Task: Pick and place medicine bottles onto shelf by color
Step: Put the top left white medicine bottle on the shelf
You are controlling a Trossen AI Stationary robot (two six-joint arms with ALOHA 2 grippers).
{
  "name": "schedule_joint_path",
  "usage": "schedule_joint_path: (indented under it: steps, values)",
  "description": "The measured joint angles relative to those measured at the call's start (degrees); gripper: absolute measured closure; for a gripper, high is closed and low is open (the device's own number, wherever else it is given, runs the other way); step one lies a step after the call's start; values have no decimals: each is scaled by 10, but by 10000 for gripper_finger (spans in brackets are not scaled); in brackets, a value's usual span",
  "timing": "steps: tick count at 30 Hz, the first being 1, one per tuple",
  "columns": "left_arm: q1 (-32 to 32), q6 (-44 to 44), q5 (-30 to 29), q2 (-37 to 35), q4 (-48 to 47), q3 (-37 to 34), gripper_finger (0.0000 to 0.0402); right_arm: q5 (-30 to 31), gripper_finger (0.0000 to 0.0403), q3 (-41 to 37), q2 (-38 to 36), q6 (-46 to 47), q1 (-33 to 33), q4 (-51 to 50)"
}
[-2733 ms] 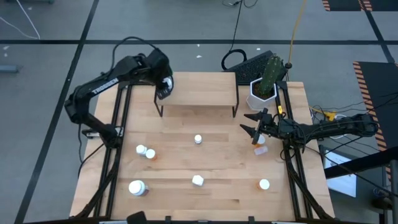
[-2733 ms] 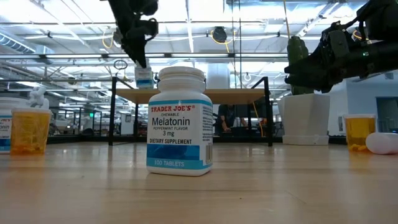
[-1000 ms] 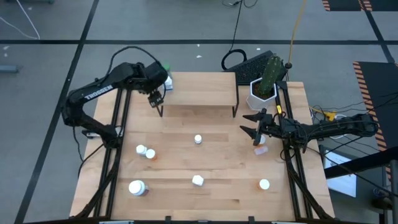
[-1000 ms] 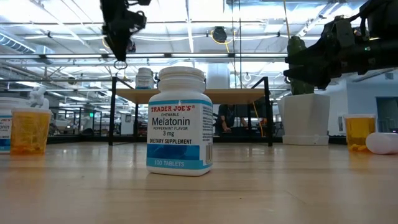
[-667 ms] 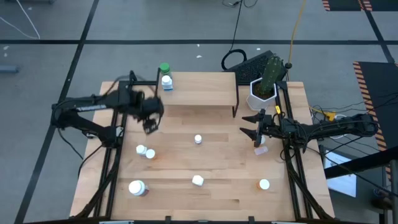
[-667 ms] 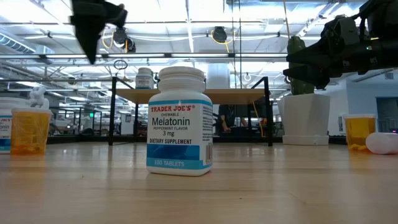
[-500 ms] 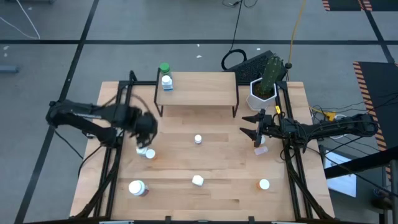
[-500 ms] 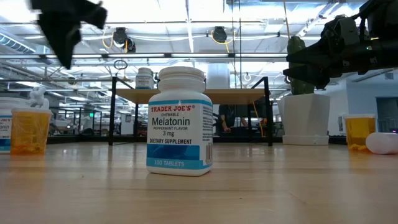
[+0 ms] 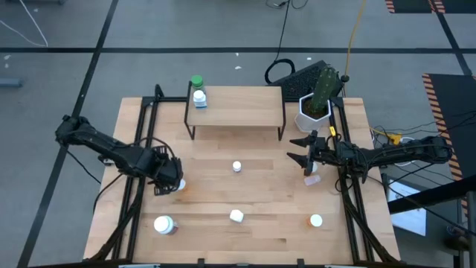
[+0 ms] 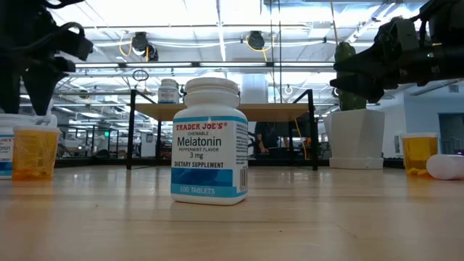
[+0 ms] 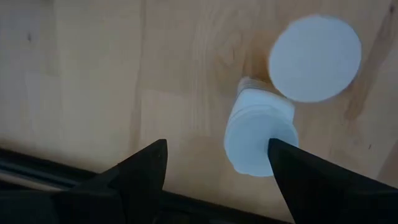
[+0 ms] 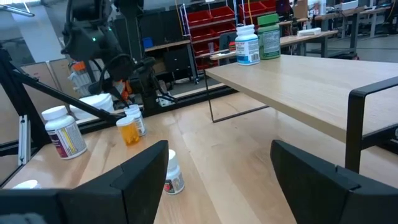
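Left arm [image 9: 104, 149] reaches low from the table's left edge, bent at the elbow, wrist turned down over the table [image 9: 253, 186]. Left gripper [image 9: 166, 179] hangs directly above a pair of bottles at the left side; its jaws are apart, with nothing between them. In the left wrist view the two dark fingers [image 11: 143, 168] flank bare wood, and a blue-labelled bottle [image 11: 260, 134] stands just inside one finger, touching or nearly touching an orange bottle [image 11: 314, 58] with a white cap beside it. In the low view the same orange bottle [image 10: 32, 151] stands at far left under the dark gripper. A larger white bottle [image 9: 163, 223] stands near the front left corner. On the shelf [image 9: 238, 112] at the table's rear, a green-capped bottle [image 9: 196, 82] and a blue-and-white bottle [image 9: 199, 97] stand together at the left end. A small white bottle [image 9: 236, 167] stands mid-table; the melatonin bottle [image 10: 210, 141] stands nearer the front. The cactus pot [image 9: 314, 104] sits right of the shelf. Right arm [image 9: 387, 155] stretches level from the right edge, its right gripper [image 9: 300, 149] held above the table near a pale pink bottle [image 9: 311, 179] lying on its side, jaws spread and empty. Another orange bottle [image 9: 315, 220] stands at front right.
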Motion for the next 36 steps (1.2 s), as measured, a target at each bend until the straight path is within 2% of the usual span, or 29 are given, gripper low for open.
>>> schedule_joint_path:
  steps: [6,14,18,29,36]
  values:
    - [-7,4,17,1,1,7,119,0,124,0,0,0,0,3]
    - [-7,0,-28,0,-21,36,119,0,124,0,0,3,0,4]
    - [-10,-1,7,0,-15,37,119,-8,124,0,0,7,0,4]
    - [-37,3,11,0,47,-16,119,-15,124,0,0,7,0,4]
    - [-38,10,8,0,54,-47,121,-15,124,0,0,7,0,4]
